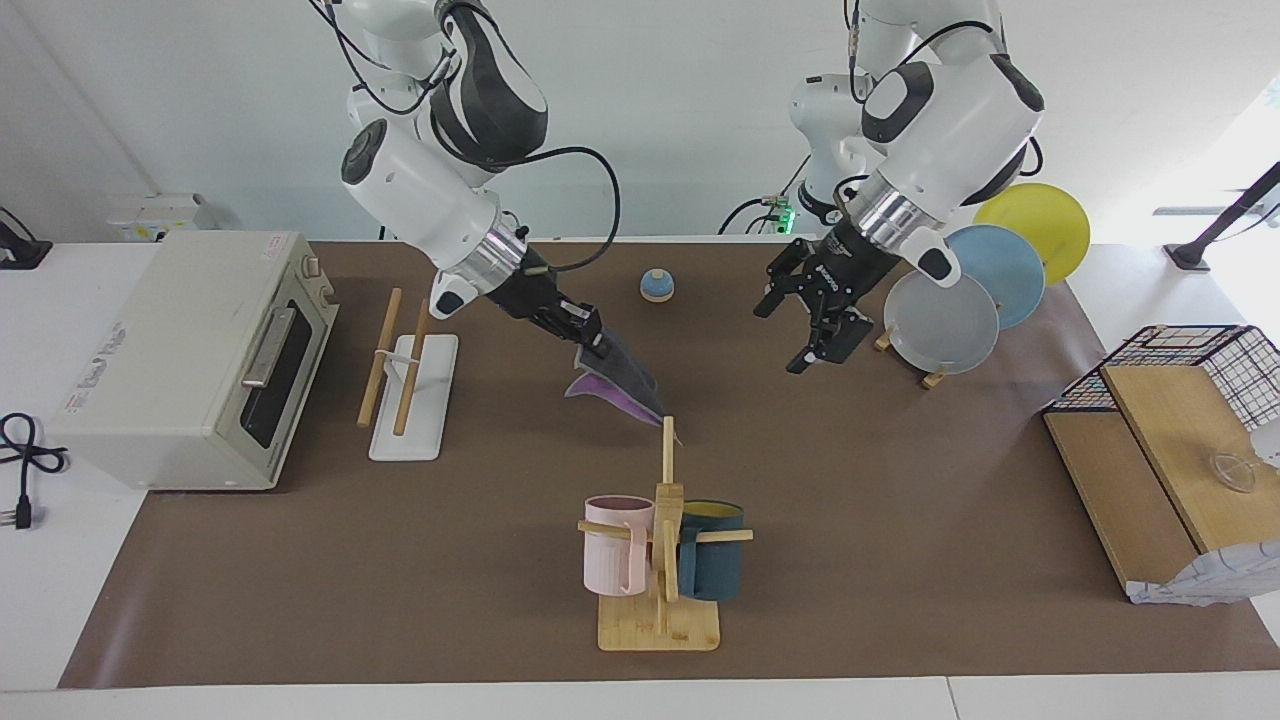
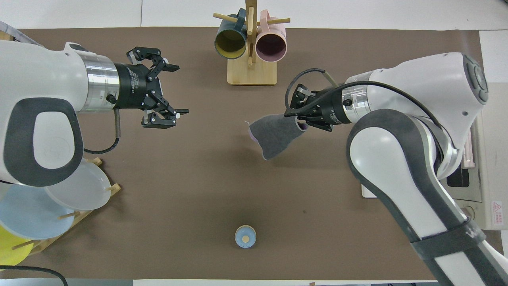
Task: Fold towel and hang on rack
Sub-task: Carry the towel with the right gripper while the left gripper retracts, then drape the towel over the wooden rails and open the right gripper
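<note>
Right gripper (image 1: 590, 338) is up over the middle of the bench (image 1: 900, 560), pinching the towel (image 1: 622, 385) by one edge. The cloth hangs doubled over in the air, dark grey face outward, purple peeking from underneath, its lower corner dangling well away from the wooden mug stand (image 1: 664, 560) with its pink mug (image 1: 612, 556) and dark teal mug (image 1: 712, 562). So the fold looks done, or near enough, and the towel is off the bench and in carry.

The rack (image 1: 410, 385), two slanted wooden rods on a white base, stands bare beside the toaster oven (image 1: 190, 360) at the right arm's end. Nothing hangs on it yet. What's left, by my reckoning, is the trip over to it and draping the cloth across the rods.

Left gripper (image 2: 164, 95) is moving, fingers spread and holding nothing, over open bench beside the plate stand (image 1: 945, 320). A little blue-topped knob (image 1: 657, 286) sits untouched, nearer to the robots.
</note>
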